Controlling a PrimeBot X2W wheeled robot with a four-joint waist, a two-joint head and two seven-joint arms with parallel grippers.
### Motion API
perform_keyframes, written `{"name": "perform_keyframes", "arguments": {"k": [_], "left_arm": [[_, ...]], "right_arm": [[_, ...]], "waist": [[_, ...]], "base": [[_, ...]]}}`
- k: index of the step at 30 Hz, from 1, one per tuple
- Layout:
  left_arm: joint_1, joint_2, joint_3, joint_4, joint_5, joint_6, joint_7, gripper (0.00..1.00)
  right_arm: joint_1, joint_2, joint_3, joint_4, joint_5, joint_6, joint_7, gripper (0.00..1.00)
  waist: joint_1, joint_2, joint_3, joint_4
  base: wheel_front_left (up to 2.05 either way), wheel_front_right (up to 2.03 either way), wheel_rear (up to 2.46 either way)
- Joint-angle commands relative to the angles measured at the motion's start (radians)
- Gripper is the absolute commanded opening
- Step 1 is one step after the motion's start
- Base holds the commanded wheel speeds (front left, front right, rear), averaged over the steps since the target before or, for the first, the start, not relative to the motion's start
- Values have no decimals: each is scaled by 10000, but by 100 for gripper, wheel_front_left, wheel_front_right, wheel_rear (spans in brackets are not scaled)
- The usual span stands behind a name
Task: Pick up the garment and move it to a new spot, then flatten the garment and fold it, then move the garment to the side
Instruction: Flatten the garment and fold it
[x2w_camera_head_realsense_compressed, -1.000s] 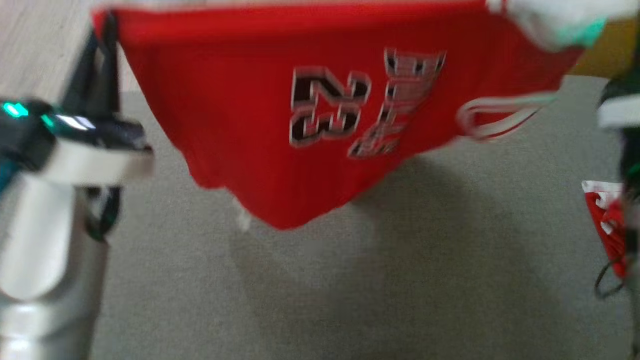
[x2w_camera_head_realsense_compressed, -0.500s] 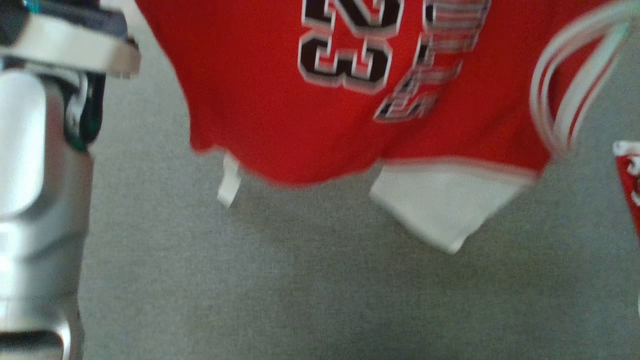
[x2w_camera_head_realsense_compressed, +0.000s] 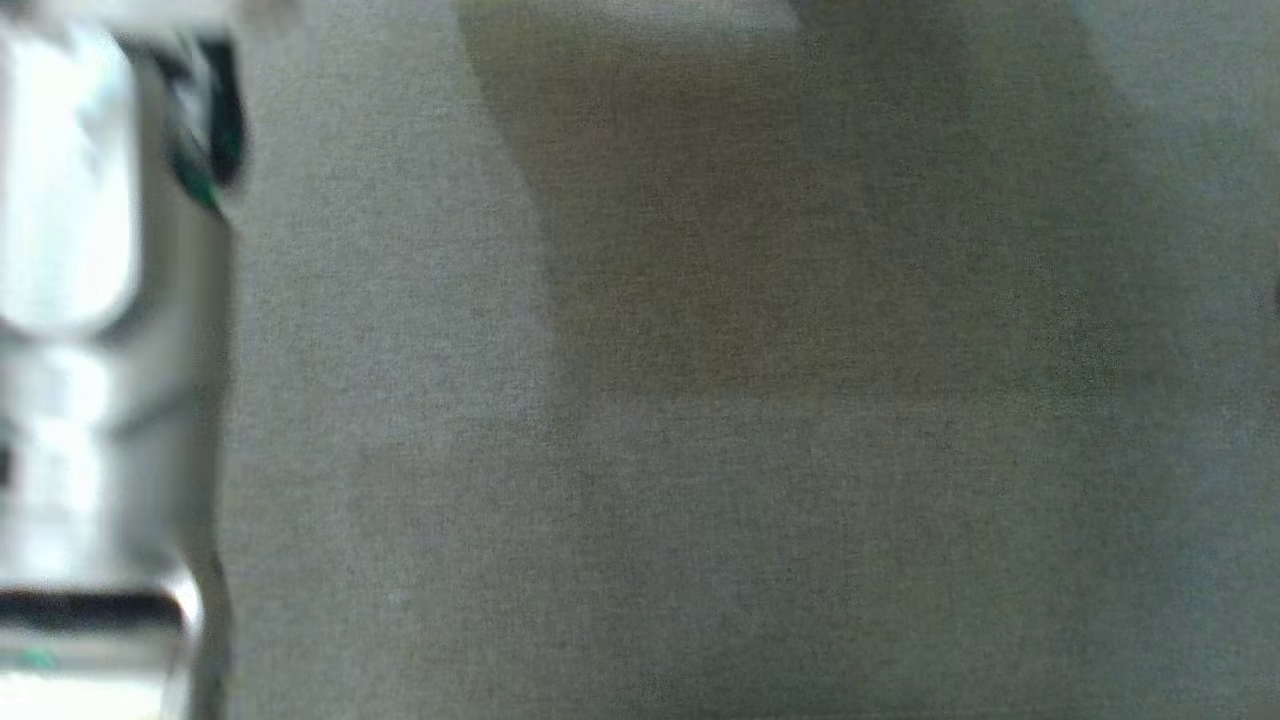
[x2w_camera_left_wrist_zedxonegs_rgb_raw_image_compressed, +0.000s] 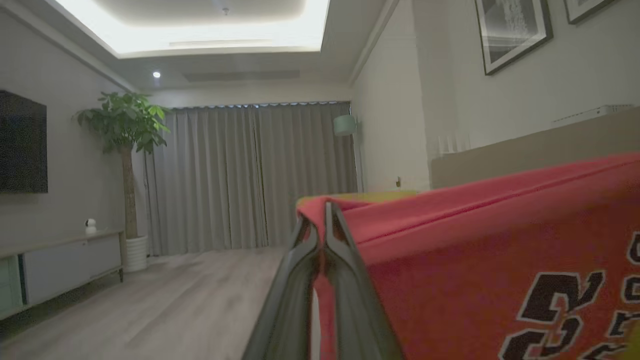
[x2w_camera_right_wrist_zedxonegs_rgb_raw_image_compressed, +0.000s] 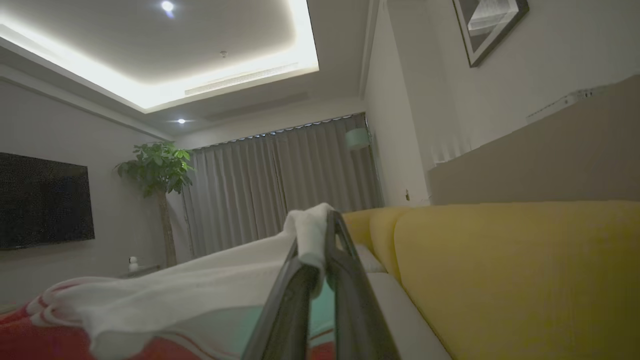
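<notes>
The yellow sofa (x2w_camera_right_wrist_zedxonegs_rgb_raw_image_compressed: 500, 280) is being seen to the right of the right tool (x2w_camera_right_wrist_zedxonegs_rgb_raw_image_compressed: 317, 235), with the grey curtains (x2w_camera_right_wrist_zedxonegs_rgb_raw_image_compressed: 280, 185) far ahead of its tips. The garment (x2w_camera_left_wrist_zedxonegs_rgb_raw_image_compressed: 475, 260), a red jersey with dark lettering, is being held up in the air between both tools. It is being stretched away to the right of the left tool (x2w_camera_left_wrist_zedxonegs_rgb_raw_image_compressed: 322, 222), and its white part (x2w_camera_right_wrist_zedxonegs_rgb_raw_image_compressed: 190, 295) is being draped to the left of the right tool. The jaws of the left tool are being pressed narrow on the red top edge. Those of the right tool are being squeezed together on a bunched white fold. In the head view a pale forearm (x2w_camera_head_realsense_compressed: 70, 300) is being shown beside a blurred grey surface (x2w_camera_head_realsense_compressed: 750, 450). The cloth is being judged light, soft and limp, and likely to sag and slip within a loose pinch. Hold is therefore best being taken at hems or corners, well apart, so that the cloth is being drawn taut for laying flat.
</notes>
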Motion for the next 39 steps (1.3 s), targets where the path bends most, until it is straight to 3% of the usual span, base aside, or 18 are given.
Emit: {"name": "perform_keyframes", "arguments": {"k": [1, 10, 17, 30, 39], "left_arm": [[828, 228, 434, -265, -172, 49, -30, 0], [5821, -965, 293, 360, -291, -357, -34, 0], [8124, -1202, 570, 264, -609, -313, -35, 0], [10454, -1213, 625, -263, -1052, -200, -35, 0], [10640, -1214, 645, -723, -754, -368, -35, 0]], "right_arm": [[774, 4, 162, -167, 315, -9, -132, 0], [6117, 322, 1291, -165, 1880, -9, -43, 0], [8997, 680, 1671, -287, 2657, -9, -117, 0], [11303, 1063, 1711, -751, 3160, -9, -81, 0], [12032, 1214, 1553, -1916, 3321, -9, 281, 0]], "waist": [[1, 0, -43, -5], [1, 0, -515, -65], [1, 0, -1356, -211], [1, 0, -2851, -371], [1, 0, -2867, -146]], "base": [[0, 0, 0], [0, 0, 0], [0, 0, 0], [0, 0, 0], [0, 0, 0]]}}
